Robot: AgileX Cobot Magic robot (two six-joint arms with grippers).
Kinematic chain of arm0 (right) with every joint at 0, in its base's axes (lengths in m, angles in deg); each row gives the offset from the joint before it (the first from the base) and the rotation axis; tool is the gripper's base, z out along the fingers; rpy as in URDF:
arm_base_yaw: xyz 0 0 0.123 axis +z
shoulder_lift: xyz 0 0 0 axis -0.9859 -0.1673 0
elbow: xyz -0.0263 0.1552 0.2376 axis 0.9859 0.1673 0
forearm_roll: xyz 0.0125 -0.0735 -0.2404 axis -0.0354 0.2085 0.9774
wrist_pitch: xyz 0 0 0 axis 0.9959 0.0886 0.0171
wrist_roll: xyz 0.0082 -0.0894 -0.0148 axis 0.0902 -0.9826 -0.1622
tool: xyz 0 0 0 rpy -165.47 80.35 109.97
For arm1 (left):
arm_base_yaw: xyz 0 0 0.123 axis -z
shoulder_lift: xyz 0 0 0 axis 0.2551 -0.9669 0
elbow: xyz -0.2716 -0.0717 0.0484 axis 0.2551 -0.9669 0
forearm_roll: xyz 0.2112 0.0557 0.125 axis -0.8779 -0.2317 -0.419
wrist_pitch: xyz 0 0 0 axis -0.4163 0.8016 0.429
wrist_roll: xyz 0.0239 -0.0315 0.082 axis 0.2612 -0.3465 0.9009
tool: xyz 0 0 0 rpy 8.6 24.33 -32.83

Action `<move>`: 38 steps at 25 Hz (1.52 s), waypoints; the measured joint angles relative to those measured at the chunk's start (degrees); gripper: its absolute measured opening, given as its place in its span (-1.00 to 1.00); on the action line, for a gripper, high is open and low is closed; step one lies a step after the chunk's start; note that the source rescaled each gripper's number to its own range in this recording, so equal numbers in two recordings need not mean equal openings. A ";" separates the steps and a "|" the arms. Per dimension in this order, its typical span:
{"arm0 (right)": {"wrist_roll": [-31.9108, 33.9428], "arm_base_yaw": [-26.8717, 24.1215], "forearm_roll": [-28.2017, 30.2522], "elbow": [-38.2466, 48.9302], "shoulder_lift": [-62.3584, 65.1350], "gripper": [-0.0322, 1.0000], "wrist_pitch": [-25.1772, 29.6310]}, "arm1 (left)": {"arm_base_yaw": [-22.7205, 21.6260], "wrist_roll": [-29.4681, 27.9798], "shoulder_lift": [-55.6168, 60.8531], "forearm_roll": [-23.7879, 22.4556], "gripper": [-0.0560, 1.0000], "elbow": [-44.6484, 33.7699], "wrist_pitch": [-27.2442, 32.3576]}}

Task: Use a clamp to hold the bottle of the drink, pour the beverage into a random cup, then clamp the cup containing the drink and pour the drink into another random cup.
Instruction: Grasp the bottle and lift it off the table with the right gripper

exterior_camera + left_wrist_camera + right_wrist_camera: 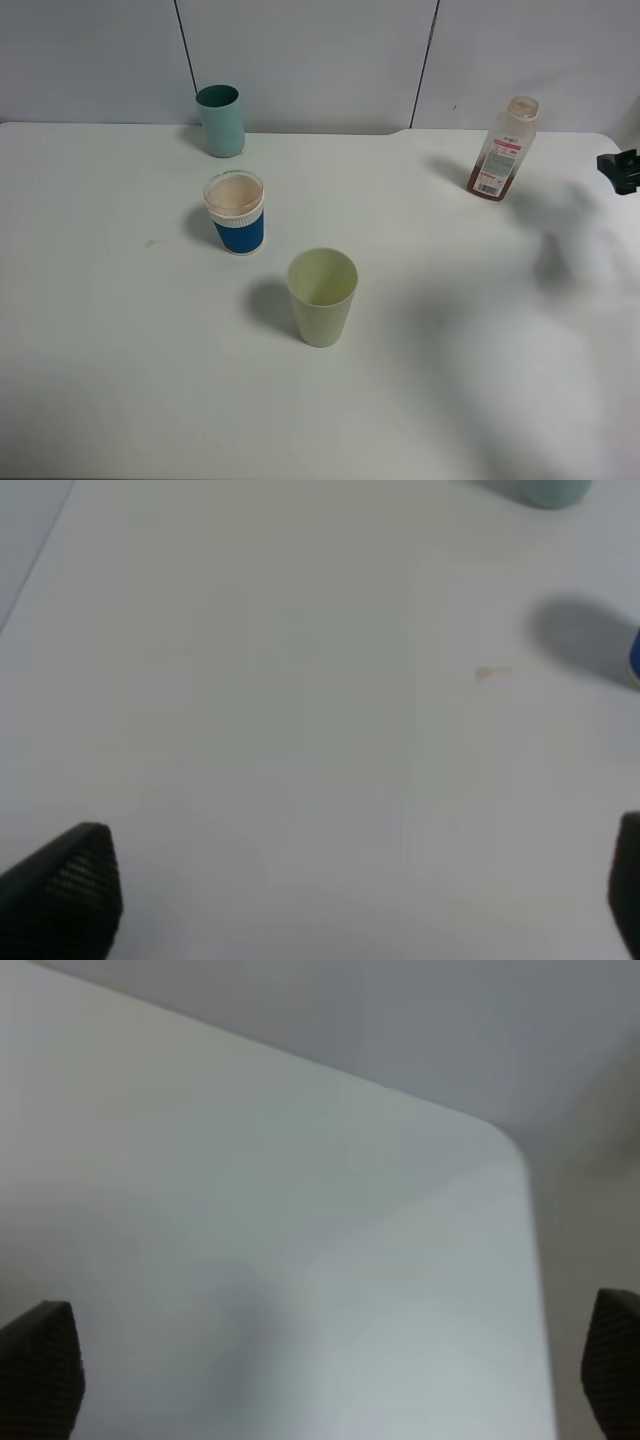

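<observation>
The bottle of the drink [505, 148] stands upright at the back right of the table, with a little reddish-brown beverage [490, 188] at its base. The blue-bodied cup with a white band [236, 212] stands left of centre; its inside looks pale pink. Behind it, near the wall, is the teal cup [220, 120]. My left gripper [345, 900] is open over bare table, with a sliver of the blue cup [635, 655] and the teal cup's base [550, 490] at the frame's edges. My right gripper [328, 1365] is open above the table's corner, holding nothing.
A pale yellow-green tumbler [322, 297] stands in the middle of the white table [130, 350]. A small brownish stain [152, 241] marks the table left of the blue cup. A black part of the right arm [620, 170] pokes in at the right edge. A grey wall [320, 50] runs behind.
</observation>
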 joint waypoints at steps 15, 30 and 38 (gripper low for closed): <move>12.32 5.18 20.02 -3.83 -4.90 1.00 -1.84 | 0.00 0.00 0.00 0.00 0.99 0.00 0.00; 20.83 9.51 29.45 -10.05 -9.97 1.00 -1.64 | 0.00 0.00 0.00 0.00 0.99 0.00 0.00; 22.23 11.48 31.33 -13.87 -13.84 1.00 -1.64 | 0.00 0.00 0.00 0.00 0.99 0.00 0.00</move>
